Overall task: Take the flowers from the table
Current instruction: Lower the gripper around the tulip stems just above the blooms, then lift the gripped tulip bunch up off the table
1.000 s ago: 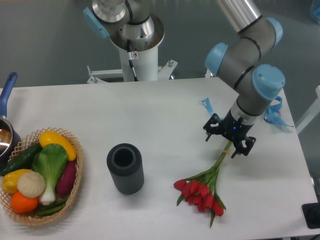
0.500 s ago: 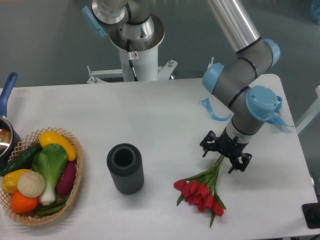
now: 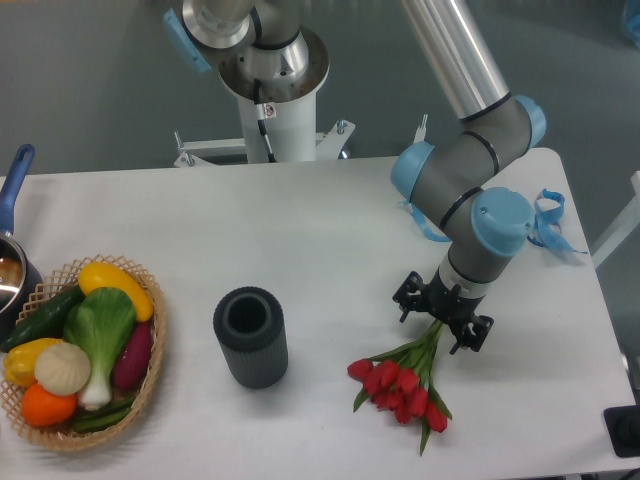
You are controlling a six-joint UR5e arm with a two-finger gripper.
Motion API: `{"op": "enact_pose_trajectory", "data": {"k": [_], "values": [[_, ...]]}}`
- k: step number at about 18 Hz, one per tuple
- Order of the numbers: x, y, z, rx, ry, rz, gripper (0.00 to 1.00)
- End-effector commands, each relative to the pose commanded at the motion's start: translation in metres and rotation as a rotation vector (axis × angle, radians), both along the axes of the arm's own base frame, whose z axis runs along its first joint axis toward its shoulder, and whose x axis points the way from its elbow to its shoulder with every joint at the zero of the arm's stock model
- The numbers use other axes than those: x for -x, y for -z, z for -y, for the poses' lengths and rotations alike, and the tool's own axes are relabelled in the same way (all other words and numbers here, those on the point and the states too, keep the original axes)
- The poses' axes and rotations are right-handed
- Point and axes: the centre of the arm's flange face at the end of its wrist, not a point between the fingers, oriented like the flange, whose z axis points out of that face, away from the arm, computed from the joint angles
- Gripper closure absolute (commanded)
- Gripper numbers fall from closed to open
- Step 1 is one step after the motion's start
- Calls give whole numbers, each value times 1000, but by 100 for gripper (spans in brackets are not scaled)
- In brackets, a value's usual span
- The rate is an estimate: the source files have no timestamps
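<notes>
One bunch of flowers [image 3: 403, 380] is laid flat on the white desk [image 3: 300, 230], toward its right front part, and one relation governs the pick. Read from left to right, the red heads are found at the lower left of the bunch, a little right of the dark ribbed cylinder [image 3: 250, 336], and the thin green stems are run up and to the right from them. That long axis is aimed straight at the tool [image 3: 441, 318], which is held directly over the upper stem ends, with the blooms below and to its left. The two fingers are seen spread apart, one on each side of the stems, with nothing clamped between them. Contact with the stems cannot be told. A closing across the stems, square to their length, is judged to be what is called for.
</notes>
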Motion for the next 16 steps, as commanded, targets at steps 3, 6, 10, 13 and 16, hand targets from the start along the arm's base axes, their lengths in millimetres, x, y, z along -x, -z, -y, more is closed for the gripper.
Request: {"op": "enact_pose_trajectory", "data": {"k": [3,6,10,13,16], "values": [[-2,3,1,-2,0,-4,5],[-3,2,2,-2,2,-4,34],[-2,-2,3,-4,-6,-8,58],[-1,-6,4,-8,-11,-12,68],[-1,-6,5,-7,-20,-9,76]]}}
